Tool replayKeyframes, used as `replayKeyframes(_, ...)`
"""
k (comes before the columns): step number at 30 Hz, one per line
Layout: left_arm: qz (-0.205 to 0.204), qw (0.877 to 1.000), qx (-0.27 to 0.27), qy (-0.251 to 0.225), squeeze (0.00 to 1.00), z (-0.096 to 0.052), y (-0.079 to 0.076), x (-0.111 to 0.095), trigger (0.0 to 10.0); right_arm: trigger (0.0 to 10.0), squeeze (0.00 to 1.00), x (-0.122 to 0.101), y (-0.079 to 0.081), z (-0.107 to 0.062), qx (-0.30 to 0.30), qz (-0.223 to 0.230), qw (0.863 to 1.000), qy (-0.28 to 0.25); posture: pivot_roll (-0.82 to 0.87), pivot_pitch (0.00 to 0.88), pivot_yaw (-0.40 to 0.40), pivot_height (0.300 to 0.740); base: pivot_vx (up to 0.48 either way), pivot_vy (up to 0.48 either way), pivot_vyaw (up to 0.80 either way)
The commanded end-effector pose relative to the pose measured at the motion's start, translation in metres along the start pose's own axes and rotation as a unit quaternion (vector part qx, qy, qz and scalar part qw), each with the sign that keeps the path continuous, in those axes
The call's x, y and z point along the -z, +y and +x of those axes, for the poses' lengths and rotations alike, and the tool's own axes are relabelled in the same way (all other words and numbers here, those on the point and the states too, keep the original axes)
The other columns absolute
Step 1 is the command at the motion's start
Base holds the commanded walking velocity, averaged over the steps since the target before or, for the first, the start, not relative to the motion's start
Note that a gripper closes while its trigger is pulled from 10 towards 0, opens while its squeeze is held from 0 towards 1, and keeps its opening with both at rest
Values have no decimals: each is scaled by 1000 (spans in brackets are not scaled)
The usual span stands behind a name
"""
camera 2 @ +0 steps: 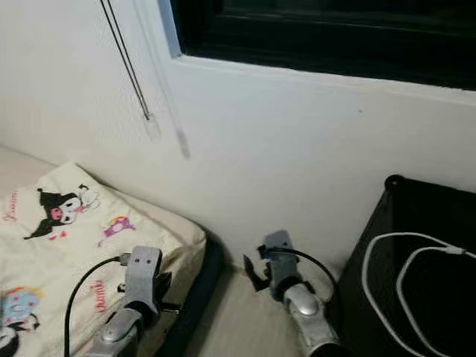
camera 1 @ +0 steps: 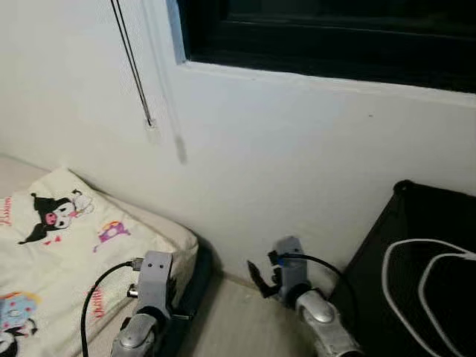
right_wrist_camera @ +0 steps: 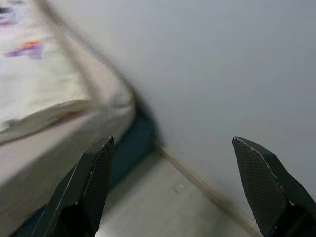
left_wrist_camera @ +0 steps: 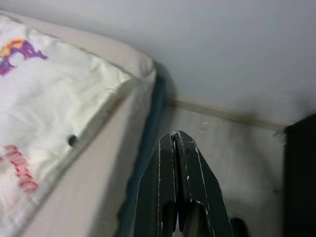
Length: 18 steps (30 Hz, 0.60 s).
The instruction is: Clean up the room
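Observation:
I face a white wall point(camera 1: 282, 163) above a narrow strip of pale floor point(camera 1: 242, 323). A bed with a cream blanket printed with cartoon figures point(camera 1: 67, 238) lies on the left. My left arm point(camera 1: 152, 279) is raised beside the bed's edge, and in the left wrist view the left gripper point(left_wrist_camera: 174, 134) is shut with nothing between its fingers. It points at the floor point(left_wrist_camera: 232, 148) by the mattress. My right arm point(camera 1: 290, 275) is up near the wall base. The right gripper point(right_wrist_camera: 173, 139) stands wide open and empty, aimed at the floor next to the bed corner point(right_wrist_camera: 118, 103).
A black cabinet point(camera 1: 428, 223) stands on the right with a white cable point(camera 1: 416, 245) draped over it. A dark window point(camera 1: 335, 37) sits high in the wall, and a blind cord point(camera 1: 134, 63) hangs beside it. The floor gap between bed and cabinet is narrow.

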<state>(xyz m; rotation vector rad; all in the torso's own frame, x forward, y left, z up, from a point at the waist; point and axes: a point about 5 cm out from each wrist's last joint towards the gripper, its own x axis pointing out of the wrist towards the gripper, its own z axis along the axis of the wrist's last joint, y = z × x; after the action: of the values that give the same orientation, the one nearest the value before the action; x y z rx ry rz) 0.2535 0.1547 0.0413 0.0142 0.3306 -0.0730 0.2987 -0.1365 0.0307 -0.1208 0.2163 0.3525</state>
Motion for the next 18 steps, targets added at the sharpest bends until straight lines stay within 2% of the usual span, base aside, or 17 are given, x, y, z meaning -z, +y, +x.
replayKeyframes(1, 9, 1000, -9, 13, 0, -2, 6, 8, 10000, 10000, 0, 6, 12, -1, -13, 12, 1000, 7, -4, 126, -2, 740, 0, 0, 0)
replayKeyframes(7, -3, 1000, 6, 4, 0, -3, 2, 4, 10000, 10000, 0, 6, 11, -1, -12, 12, 1000, 8, -6, 120, -1, 740, 0, 0, 0)
replayKeyframes(16, 15, 1000, 6, -5, 0, -2, 0, 3, 10000, 10000, 0, 7, 10, -2, -11, 11, 1000, 9, -6, 112, 1, 740, 0, 0, 0)
replayKeyframes(18, 18, 1000, 4, -4, 0, -2, 0, 4, 10000, 10000, 0, 7, 11, -2, -15, -1, 1000, 8, -6, 112, 1, 740, 0, 0, 0)
